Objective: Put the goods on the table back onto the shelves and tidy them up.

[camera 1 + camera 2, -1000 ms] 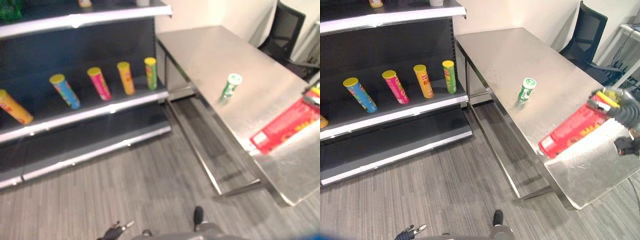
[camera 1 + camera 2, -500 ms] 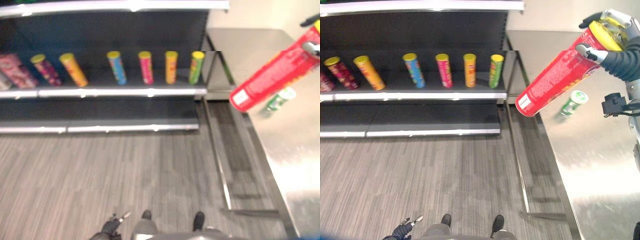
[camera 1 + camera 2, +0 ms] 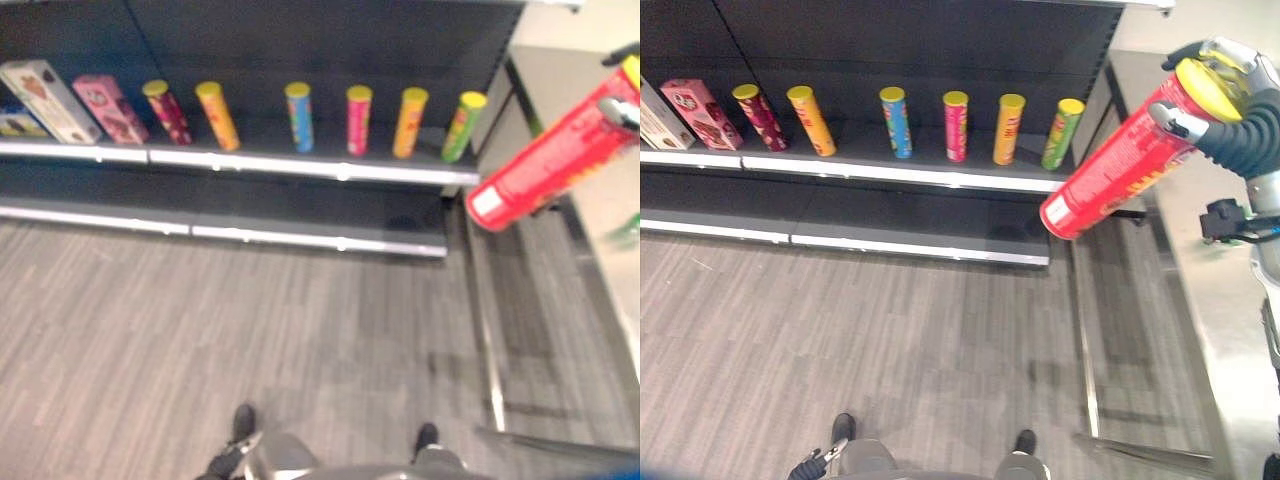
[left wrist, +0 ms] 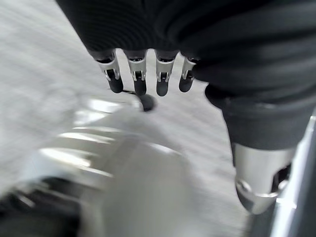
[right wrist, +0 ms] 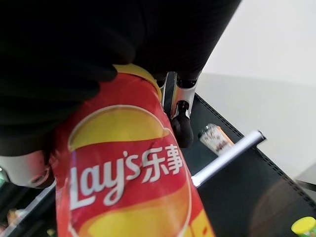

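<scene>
A tall red crisp can [image 3: 1118, 168] with a yellow lid hangs tilted in the air at the right, base pointing down toward the shelf. My right hand [image 3: 1238, 62] is shut on its lid end, fingers and thumb curled round it, as the right wrist view confirms with the can [image 5: 128, 187] against the palm. A green can [image 3: 628, 230] remains on the steel table [image 3: 1230, 330] at the far right, partly hidden behind the arm. My left hand [image 3: 812, 466] hangs low with relaxed fingers [image 4: 138, 81] and holds nothing.
The dark shelf [image 3: 890, 172] carries a row of several upright cans, from a dark red one [image 3: 758, 117] to a green one [image 3: 1061, 133], and a pink box [image 3: 697, 112] at the left. A lower shelf board [image 3: 840, 215] is bare. Grey floor lies in front.
The camera has swung left from the table toward the shelf, so more of the shelf shows. The red can, at the table one second ago, is held aloft in my right hand.
</scene>
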Controlling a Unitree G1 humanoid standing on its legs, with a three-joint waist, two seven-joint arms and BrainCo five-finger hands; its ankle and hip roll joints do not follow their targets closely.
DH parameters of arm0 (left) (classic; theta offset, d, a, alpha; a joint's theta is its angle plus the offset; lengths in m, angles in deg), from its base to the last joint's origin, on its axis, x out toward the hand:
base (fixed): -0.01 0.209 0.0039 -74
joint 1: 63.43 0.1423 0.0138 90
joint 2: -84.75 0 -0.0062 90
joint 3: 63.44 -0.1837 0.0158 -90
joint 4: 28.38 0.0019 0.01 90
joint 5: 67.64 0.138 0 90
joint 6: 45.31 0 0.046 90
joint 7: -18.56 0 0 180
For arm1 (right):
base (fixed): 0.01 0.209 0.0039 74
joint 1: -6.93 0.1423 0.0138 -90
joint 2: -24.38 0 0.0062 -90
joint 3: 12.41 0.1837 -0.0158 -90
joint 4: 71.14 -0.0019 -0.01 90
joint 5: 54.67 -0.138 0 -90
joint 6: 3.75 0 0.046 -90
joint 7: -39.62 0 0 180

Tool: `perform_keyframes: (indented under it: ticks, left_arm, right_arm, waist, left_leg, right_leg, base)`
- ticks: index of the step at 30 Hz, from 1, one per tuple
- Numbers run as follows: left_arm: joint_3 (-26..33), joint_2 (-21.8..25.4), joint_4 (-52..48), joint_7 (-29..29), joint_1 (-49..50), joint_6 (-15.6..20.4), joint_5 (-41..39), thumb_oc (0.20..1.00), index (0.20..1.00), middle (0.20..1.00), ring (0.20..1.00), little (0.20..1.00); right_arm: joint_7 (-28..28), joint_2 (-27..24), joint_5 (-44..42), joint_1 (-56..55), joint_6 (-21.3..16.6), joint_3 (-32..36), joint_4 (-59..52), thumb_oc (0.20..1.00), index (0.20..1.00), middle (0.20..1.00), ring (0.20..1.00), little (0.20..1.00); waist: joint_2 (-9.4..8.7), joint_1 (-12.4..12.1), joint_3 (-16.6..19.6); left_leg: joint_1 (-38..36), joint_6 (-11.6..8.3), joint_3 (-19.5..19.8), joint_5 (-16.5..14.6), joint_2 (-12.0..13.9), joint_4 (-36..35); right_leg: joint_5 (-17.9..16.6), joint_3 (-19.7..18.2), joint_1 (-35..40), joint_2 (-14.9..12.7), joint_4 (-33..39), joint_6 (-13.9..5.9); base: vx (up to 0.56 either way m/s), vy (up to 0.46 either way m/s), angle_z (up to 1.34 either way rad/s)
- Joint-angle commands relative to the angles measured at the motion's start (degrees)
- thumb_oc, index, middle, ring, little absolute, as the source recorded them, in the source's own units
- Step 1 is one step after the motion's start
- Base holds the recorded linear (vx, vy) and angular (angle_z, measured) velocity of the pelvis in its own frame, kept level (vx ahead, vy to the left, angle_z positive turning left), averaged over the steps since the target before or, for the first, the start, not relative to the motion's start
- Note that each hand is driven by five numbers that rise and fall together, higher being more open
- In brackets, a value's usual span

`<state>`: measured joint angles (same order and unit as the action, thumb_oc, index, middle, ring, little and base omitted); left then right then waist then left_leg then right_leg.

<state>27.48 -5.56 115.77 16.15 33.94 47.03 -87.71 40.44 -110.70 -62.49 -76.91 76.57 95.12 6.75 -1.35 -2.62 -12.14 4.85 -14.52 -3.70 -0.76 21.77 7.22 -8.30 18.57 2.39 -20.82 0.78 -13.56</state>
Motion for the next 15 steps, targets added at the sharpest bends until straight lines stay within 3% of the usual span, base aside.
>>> perform_keyframes:
  ticks: [1,2,3,4,5,7,8,9,10,11,12,13,15]
  left_arm:
    - [-3.40,2.84,-0.71,-0.06,-0.14,0.87,3.05,1.000,1.000,1.000,1.000,1.000]
    - [-4.42,3.56,-1.37,0.26,-0.66,0.85,4.11,1.000,1.000,1.000,1.000,1.000]
    - [-4.78,4.71,-1.88,0.37,-1.44,1.01,5.25,1.000,1.000,1.000,1.000,1.000]
    - [-2.75,6.49,-2.78,-0.01,-1.44,0.83,3.36,1.000,1.000,1.000,1.000,1.000]
    - [-2.66,6.52,-2.82,0.00,-1.44,0.81,3.34,1.000,1.000,1.000,1.000,1.000]
    - [-0.79,6.42,-0.58,-0.19,-1.45,0.53,1.62,1.000,1.000,1.000,1.000,1.000]
    - [-0.65,6.39,-0.51,-0.17,-1.50,0.57,1.62,1.000,1.000,1.000,1.000,1.000]
    - [0.24,5.77,2.10,-0.32,-1.04,-0.17,1.40,1.000,1.000,1.000,1.000,1.000]
    - [0.64,5.28,3.27,-0.26,-0.71,-0.52,1.49,1.000,1.000,1.000,1.000,1.000]
    - [0.83,5.20,3.31,-0.24,-0.71,-0.49,1.50,1.000,1.000,1.000,1.000,1.000]
    - [1.06,4.22,4.58,-0.01,0.19,-1.02,2.84,1.000,1.000,1.000,1.000,1.000]
    - [1.25,4.12,4.59,-0.01,0.18,-1.01,2.87,1.000,1.000,1.000,1.000,1.000]
    - [1.55,2.58,4.34,0.25,1.10,-1.20,3.90,1.000,1.000,1.000,1.000,1.000]
  right_arm:
    - [-0.23,0.21,2.58,5.56,1.12,1.80,-2.83,0.200,0.200,0.200,0.200,0.200]
    - [-0.47,0.82,3.13,4.83,1.49,1.62,-2.64,0.200,0.200,0.200,0.200,0.200]
    - [0.11,1.60,4.38,4.39,1.71,1.61,-2.35,0.200,0.200,0.200,0.200,0.200]
    - [0.57,2.79,5.39,6.30,1.49,-1.50,-2.01,0.200,0.200,0.200,0.200,0.200]
    - [0.58,2.82,5.40,6.46,1.49,-1.60,-1.96,0.200,0.200,0.200,0.200,0.200]
    - [-0.81,3.99,5.97,7.26,1.81,-3.58,-1.91,0.200,0.200,0.200,0.200,0.200]
    - [-0.79,3.99,6.02,7.61,1.81,-3.85,-1.79,0.200,0.200,0.200,0.200,0.200]
    - [-0.94,3.94,7.86,9.22,2.00,-6.41,-1.87,0.200,0.200,0.200,0.200,0.200]
    - [-1.01,4.13,8.82,10.02,1.84,-7.95,-1.89,0.200,0.200,0.200,0.200,0.200]
    - [-0.95,4.11,8.88,10.47,1.82,-8.35,-1.71,0.200,0.200,0.200,0.200,0.200]
    - [-0.57,3.73,11.63,12.30,2.00,-10.41,-1.01,0.200,0.200,0.200,0.200,0.200]
    - [-0.49,3.69,11.68,12.79,1.96,-10.83,-0.80,0.200,0.200,0.200,0.200,0.200]
    - [-1.07,2.89,13.52,14.74,2.55,-12.61,-1.16,0.200,0.200,0.200,0.200,0.200]
  waist:
    - [-0.39,-0.15,5.19]
    - [-0.79,0.17,4.89]
    - [-1.46,-0.02,4.54]
    - [-1.17,-0.66,3.13]
    - [-1.31,-0.58,3.14]
    - [-1.03,-0.37,2.84]
    - [-1.06,-0.27,2.84]
    - [-0.86,-0.91,2.56]
    - [-0.90,-0.96,2.59]
    - [-0.82,-0.85,2.70]
    - [-1.32,-0.99,2.67]
    - [-1.23,-0.90,2.76]
    - [-1.85,-1.58,2.75]
  left_leg:
    - [-1.71,-0.48,5.40,7.45,3.09,-5.83]
    - [-2.20,-0.48,4.97,5.65,1.61,-5.93]
    - [-2.53,-0.31,3.50,4.65,-0.35,-5.74]
    - [-4.07,3.18,-0.21,4.61,-4.78,-7.68]
    - [-3.93,3.26,-0.21,4.85,-4.94,-7.75]
    - [-5.10,5.21,-1.26,5.49,-8.11,-10.06]
    - [-5.01,5.24,-1.30,5.75,-8.14,-10.18]
    - [-5.51,7.48,-1.89,6.14,-11.27,-11.04]
    - [-5.71,8.53,-2.20,6.26,-12.80,-11.23]
    - [-5.49,8.51,-2.27,6.48,-12.67,-11.29]
    - [-6.27,9.73,-2.75,5.59,-15.91,-11.23]
    - [-6.04,9.76,-2.84,5.89,-15.85,-11.31]
    - [-6.82,10.20,-3.29,5.15,-18.35,-11.10]
  right_leg:
    - [-3.04,-2.25,3.12,-7.19,-3.22,-1.44]
    - [-6.73,-2.82,1.89,-8.51,-4.55,-1.44]
    - [-12.98,-2.34,0.42,-10.71,-5.45,-1.44]
    - [-7.91,1.48,-2.15,-9.56,-10.16,-1.44]
    - [-7.98,1.37,-2.41,-9.73,-10.30,-1.44]
    - [0.72,-0.23,-3.56,-2.51,-11.97,-0.52]
    - [0.61,-0.29,-3.76,-2.53,-12.00,-0.47]
    - [6.45,0.25,-3.87,4.84,-13.21,2.15]
    - [8.83,-0.08,-4.17,9.10,-13.74,3.59]
    - [8.63,-0.12,-4.42,9.25,-13.65,3.76]
    - [10.93,-1.42,-5.04,14.69,-12.88,5.32]
    - [10.47,-1.47,-5.19,14.81,-12.52,5.40]
    - [10.27,-0.44,-3.11,15.73,-6.61,7.77]
  base:
    - [0.06,0.264,0.22]
    - [0.00,0.267,0.13]
    - [-0.04,0.787,-0.01]
    - [-0.07,0.664,-0.05]
    - [-0.02,0.741,-0.31]
    - [0.05,0.362,-0.31]
    - [0.02,0.435,-0.06]
    - [0.00,0.403,0.05]
    - [0.00,0.400,-0.30]
    - [0.01,0.325,-0.37]
    - [0.00,0.209,-0.39]
    - [0.00,0.278,-0.19]
    - [0.00,0.114,-0.25]
